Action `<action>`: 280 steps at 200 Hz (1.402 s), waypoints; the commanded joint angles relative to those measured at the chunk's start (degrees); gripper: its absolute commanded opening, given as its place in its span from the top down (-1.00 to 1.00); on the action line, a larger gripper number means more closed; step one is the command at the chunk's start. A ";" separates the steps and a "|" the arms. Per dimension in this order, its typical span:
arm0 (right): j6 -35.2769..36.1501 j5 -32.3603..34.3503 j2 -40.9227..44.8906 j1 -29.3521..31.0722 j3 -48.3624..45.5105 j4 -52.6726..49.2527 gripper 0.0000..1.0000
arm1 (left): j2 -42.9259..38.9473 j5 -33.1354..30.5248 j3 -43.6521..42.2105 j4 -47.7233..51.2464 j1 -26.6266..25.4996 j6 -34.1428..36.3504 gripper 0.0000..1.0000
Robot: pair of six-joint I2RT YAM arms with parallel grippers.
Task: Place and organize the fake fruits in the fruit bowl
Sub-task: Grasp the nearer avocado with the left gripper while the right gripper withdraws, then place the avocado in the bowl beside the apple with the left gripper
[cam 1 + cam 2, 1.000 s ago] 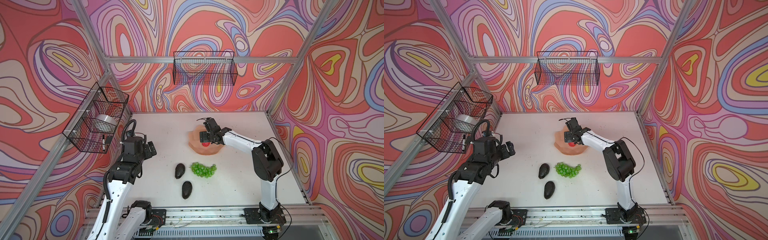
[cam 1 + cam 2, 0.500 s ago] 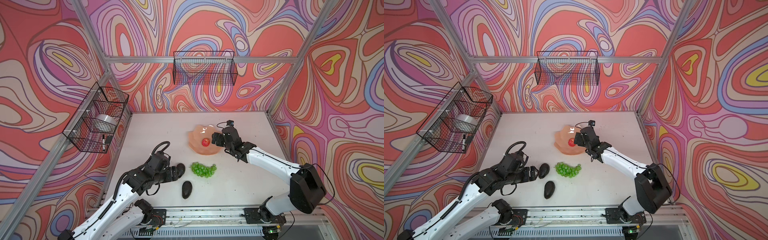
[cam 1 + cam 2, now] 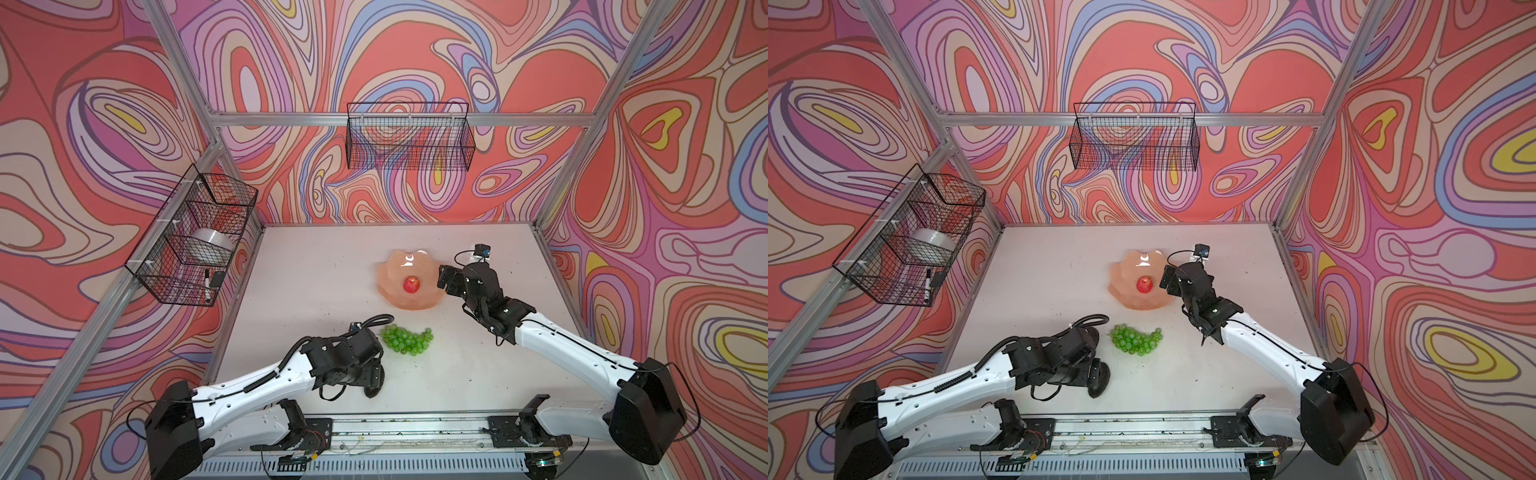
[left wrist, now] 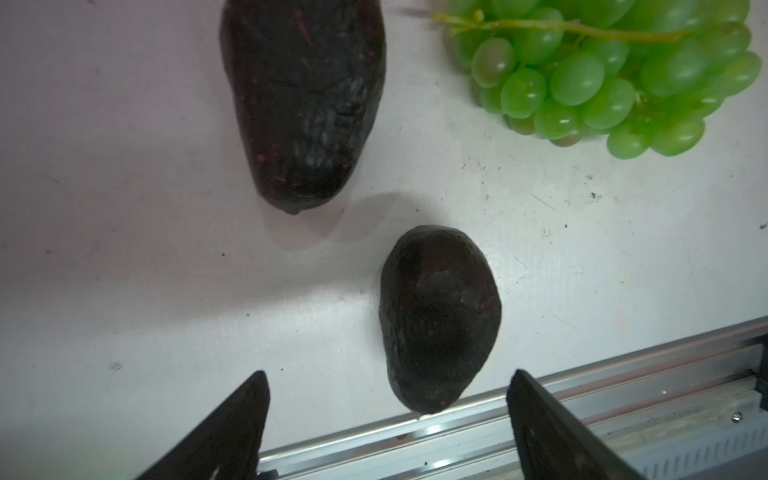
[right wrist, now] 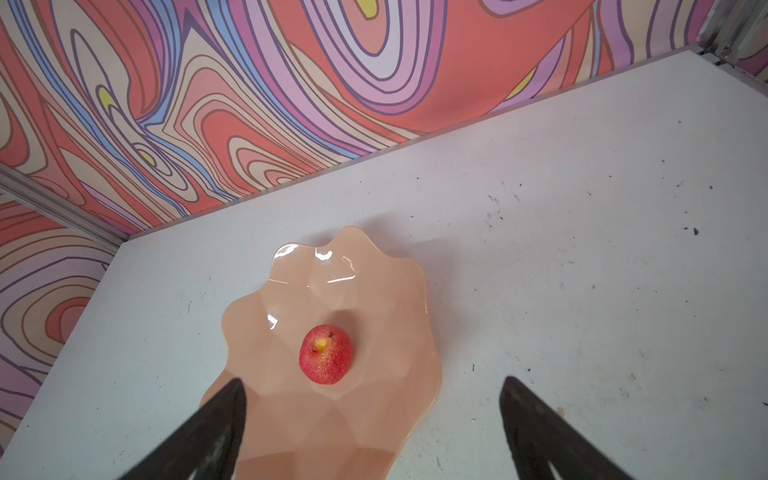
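**Fake fruits (image 3: 407,340): one in the fruit bowl (image 3: 392,274), three on the counter (image 3: 316,291)**

The red fruit (image 3: 411,285) sits alone near the middle of the fruit bowl, a shallow peach-orange dish with a scalloped rim and a glossy inside. The right end effector (image 5: 372,380) hovers at the bowl's edge with its two dark fingers spread wide and nothing between them. In the right wrist view the red fruit lies just ahead of the gap between the fingertips. One finger stands in front of the bowl's near rim.

The left end effector (image 4: 388,374) is low over the counter, well apart from the bowl. It is likewise spread wide and empty.

In the left wrist view:
- The nearer avocado (image 4: 438,320) lies lengthwise in line with the gap. Its closer end appears between the two fingertips with clear space on each side, and neither finger touches it.
- The second avocado (image 4: 303,104) lies farther ahead and off to one side, apart from the first.
- The bunch of green grapes (image 4: 602,79) lies ahead on the opposite side and touches neither avocado.
- An aluminium rail (image 4: 644,370) runs along the counter edge, just beside the nearer avocado's closer end.

In both top views the grapes rest on the counter between the left end effector and the bowl. The left arm covers most of the second avocado and part of the nearer one.
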State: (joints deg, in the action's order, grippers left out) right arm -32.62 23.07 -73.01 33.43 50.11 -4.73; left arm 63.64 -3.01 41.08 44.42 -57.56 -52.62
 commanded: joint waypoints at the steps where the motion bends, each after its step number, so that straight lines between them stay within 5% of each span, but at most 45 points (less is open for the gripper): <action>1: 0.54 1.95 1.25 -0.10 -0.49 -1.12 -0.96 | 2.95 -0.46 1.65 -3.42 -0.95 -1.59 -0.81; 53: 0.71 2.77 1.78 -0.05 -0.88 -1.90 -0.97 | 11.13 1.45 1.20 -6.63 -1.08 -0.82 -0.71; 118: 0.69 3.50 1.73 -0.12 -1.59 -1.77 -0.96 | 13.44 -0.48 3.88 -4.16 -1.07 2.08 -0.01; 164: 0.89 3.97 1.83 -0.15 -1.90 -1.72 -0.96 | 9.93 -4.71 11.30 2.44 -0.70 6.54 0.06; 218: 0.20 3.65 2.38 -0.19 -2.12 -1.49 -0.97 | 12.46 -4.82 26.25 -0.39 11.60 19.63 0.00; 280: -0.10 3.98 7.08 -0.21 -3.38 -5.19 -0.96 | 36.53 2.64 46.87 -3.68 21.38 28.22 0.00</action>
State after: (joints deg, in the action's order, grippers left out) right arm -32.29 26.11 -68.58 33.43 48.42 -7.42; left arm 91.26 -4.25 81.78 40.88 -38.35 -28.99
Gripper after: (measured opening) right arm 0.983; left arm 0.521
